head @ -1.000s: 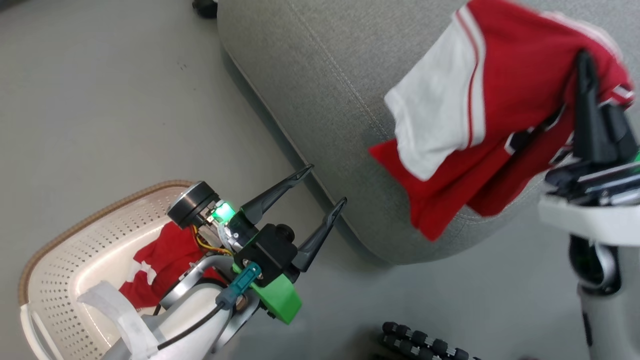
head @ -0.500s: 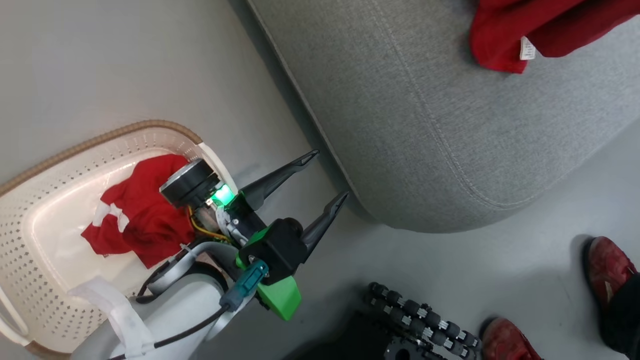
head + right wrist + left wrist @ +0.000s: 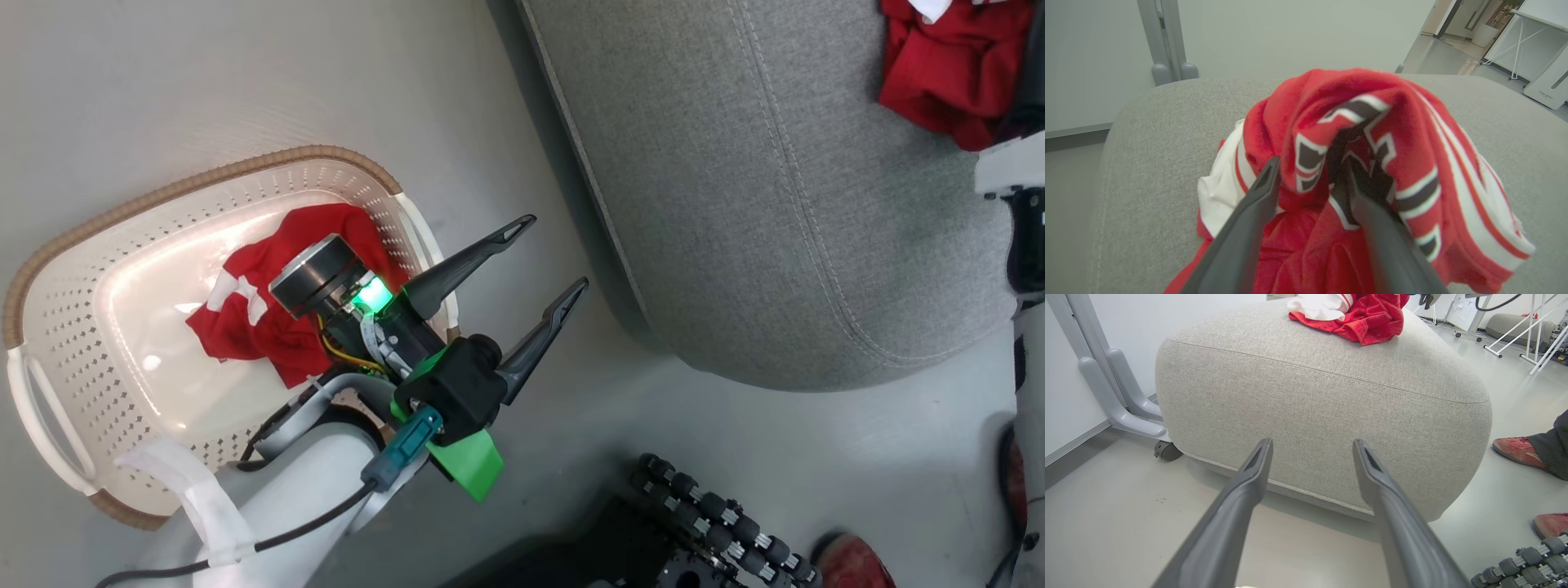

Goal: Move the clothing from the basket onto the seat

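Red cloth lies bunched between and over the two dark fingers of the right gripper (image 3: 1310,171), which now stand apart. A few seconds ago they were pinched shut on the jersey (image 3: 1372,134), carrying it as it hung over the cushion's edge. The jaws have let go, and the jersey sits in a heap on top of the seat (image 3: 1147,122). One fold with dark lettering drapes over one finger's tip, so the cloth touches the gripper but is no longer clamped. That looks like the first garment delivered, though the fold could snag and drag when the arm lifts clear.

Further out, the left gripper (image 3: 553,251) hangs with its fingers spread wide and nothing between them, over the floor between the basket (image 3: 163,192) and the seat's side. The head camera has swung toward the basket, a turn of the view and not of the things. Inside the basket the shorts (image 3: 269,318) lie crumpled, partly behind the left wrist, and they are the half of the task left. A person's red shoe (image 3: 1515,449) rests on the floor beside the seat.
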Tool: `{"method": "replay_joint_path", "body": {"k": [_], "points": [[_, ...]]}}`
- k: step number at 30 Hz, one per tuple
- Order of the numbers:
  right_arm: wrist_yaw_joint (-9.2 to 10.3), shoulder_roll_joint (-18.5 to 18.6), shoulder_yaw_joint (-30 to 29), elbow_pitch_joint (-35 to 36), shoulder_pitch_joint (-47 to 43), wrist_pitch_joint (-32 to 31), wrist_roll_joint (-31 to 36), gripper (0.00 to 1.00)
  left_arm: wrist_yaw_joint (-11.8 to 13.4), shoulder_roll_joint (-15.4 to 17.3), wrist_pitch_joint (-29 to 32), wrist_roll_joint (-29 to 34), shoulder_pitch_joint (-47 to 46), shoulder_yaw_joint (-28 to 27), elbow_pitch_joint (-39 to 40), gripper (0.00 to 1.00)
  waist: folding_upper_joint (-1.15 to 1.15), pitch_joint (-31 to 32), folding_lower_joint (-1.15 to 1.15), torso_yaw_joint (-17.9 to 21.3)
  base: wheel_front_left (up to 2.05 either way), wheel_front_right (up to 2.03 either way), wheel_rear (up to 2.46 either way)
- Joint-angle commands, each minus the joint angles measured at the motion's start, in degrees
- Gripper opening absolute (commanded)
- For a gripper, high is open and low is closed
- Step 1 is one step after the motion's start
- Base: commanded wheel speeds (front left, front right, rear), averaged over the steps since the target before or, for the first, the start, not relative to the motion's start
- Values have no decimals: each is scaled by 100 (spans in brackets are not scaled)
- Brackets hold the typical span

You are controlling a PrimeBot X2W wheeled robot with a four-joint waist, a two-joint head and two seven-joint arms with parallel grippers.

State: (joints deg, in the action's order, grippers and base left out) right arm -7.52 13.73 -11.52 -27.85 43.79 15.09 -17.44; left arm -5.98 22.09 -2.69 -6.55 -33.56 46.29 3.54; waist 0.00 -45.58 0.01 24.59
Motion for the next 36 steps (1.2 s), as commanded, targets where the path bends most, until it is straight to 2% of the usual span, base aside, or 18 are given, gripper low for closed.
{"method": "replay_joint_path", "body": {"k": [1,5,8,15,19,28,36], "points": [[6,-37,-63,-44,-164,10,67,100,44,-49,-74,-47,3,-8,-52,100,0,217,-1,-21,0,0,0],[6,-230,-388,74,-681,10,284,100,143,-276,-383,-218,161,-7,-283,100,0,627,-1,-150,0,0,0],[6,-385,-354,514,-1337,10,458,100,315,-549,-756,-426,316,-92,-579,100,0,1105,-1,-373,0,0,0],[6,-398,358,1298,-2389,10,672,100,598,-974,-1181,-846,757,-334,-1169,100,0,1983,-1,-929,0,0,0],[6,-338,980,1593,-2784,10,604,100,744,-1189,-1252,-952,1012,-554,-1374,100,0,2451,-1,-1324,0,0,0],[7,-140,1598,1721,-3280,10,520,100,1006,-1512,-1251,-668,1839,-1469,-1176,100,0,3455,-1,-2162,0,0,0],[7,-239,1802,1958,-3784,10,560,100,1228,-1684,-1246,-434,2936,-2670,-678,100,0,4329,-1,-2471,0,0,0]]}}
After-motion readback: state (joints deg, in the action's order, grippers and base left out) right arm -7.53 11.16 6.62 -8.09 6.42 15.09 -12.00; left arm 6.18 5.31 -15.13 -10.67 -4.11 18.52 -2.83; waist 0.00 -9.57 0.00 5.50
